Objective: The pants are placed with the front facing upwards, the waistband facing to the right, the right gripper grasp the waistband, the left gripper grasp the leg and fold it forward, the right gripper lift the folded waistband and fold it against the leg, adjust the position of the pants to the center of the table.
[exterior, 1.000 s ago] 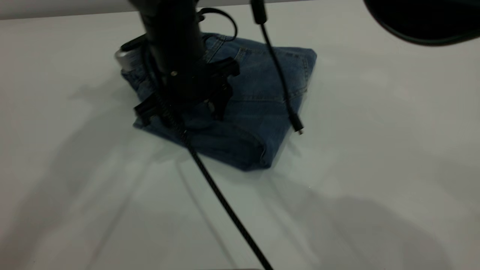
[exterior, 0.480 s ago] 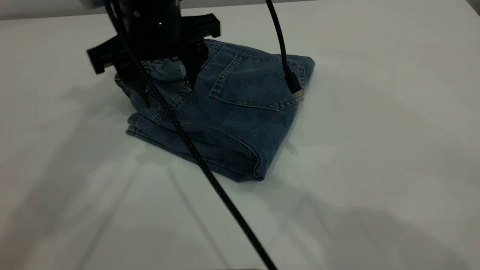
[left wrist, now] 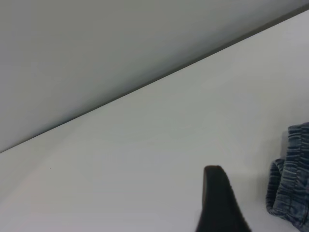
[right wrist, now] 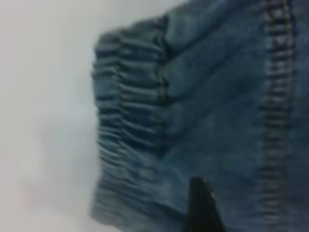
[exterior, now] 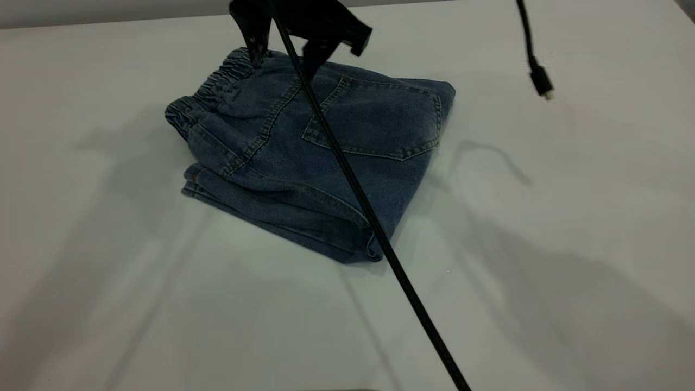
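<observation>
White table [exterior: 543, 244], shadowed, grey wall behind its far edge. Folded pants [exterior: 326, 163] lie on it, patch pocket [exterior: 374, 122] up, waistband [exterior: 209, 89] directly below the right gripper [exterior: 285, 60], which hangs above it, fingers spread, holding nothing. A black cable [exterior: 374, 228] runs diagonally across the denim; a loose plug [exterior: 542, 84] dangles well beyond the gripper. Left wrist view alone shows one left finger [left wrist: 219, 203] over bare table, waistband just beside; cannot tell its opening.
</observation>
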`<act>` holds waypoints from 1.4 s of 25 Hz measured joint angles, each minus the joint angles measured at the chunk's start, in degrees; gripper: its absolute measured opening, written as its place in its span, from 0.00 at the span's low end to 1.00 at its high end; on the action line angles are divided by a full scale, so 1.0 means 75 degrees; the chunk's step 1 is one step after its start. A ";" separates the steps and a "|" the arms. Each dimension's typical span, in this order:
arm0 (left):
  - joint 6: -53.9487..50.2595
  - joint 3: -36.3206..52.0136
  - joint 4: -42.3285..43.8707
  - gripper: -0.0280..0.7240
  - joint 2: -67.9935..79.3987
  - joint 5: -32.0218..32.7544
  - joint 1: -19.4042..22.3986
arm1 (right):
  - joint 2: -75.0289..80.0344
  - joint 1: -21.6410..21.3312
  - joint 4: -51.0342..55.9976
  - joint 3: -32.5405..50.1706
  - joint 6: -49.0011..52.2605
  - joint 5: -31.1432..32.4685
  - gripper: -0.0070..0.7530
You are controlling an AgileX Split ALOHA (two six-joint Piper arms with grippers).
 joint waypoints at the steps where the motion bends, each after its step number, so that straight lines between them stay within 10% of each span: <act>1: 0.0000 0.0000 0.0000 0.56 0.0000 0.0000 0.0000 | 0.0071 0.0035 0.0071 0.0000 0.0267 -0.0111 0.60; 13: -0.0002 0.0000 0.0000 0.56 0.0000 0.0016 0.0000 | 0.1020 0.0499 0.0969 -0.0053 0.0273 -0.0326 0.60; 35: -0.0008 0.0000 0.0002 0.56 0.0000 0.0010 0.0000 | 0.0906 0.0530 -0.0187 -0.0087 -0.4512 0.1716 0.59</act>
